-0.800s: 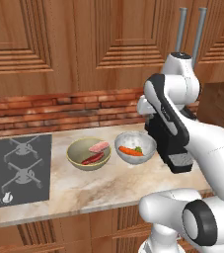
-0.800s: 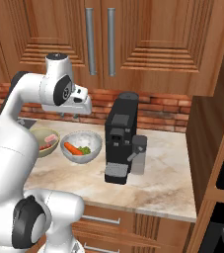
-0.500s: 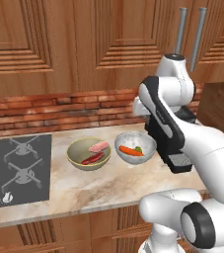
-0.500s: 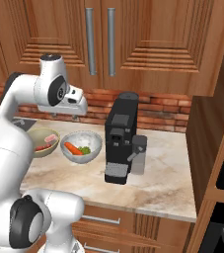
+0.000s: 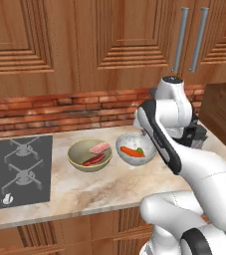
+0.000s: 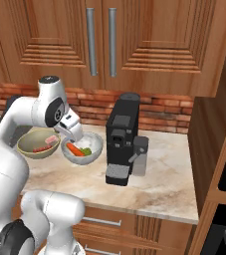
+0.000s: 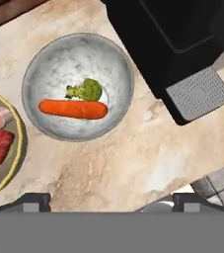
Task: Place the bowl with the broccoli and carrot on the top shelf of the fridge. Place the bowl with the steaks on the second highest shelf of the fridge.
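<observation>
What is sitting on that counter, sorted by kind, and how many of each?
Bowls: 2, a grey one and a yellow-rimmed one
Steaks: 2
Carrot: 1
Broccoli: 1
Coffee machine: 1
Total: 7

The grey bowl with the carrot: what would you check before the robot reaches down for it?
1. Gripper open: ok, fingertips stand wide apart.
2. Nothing held: ok.
3. Grey bowl upright on the counter: ok.
4. Carrot and broccoli inside it: ok.
5. Gripper centred over the bowl: not ok, the bowl sits off to one side in the hand view.
6. Coffee machine close beside the bowl: cannot tell if it leaves room.
</observation>
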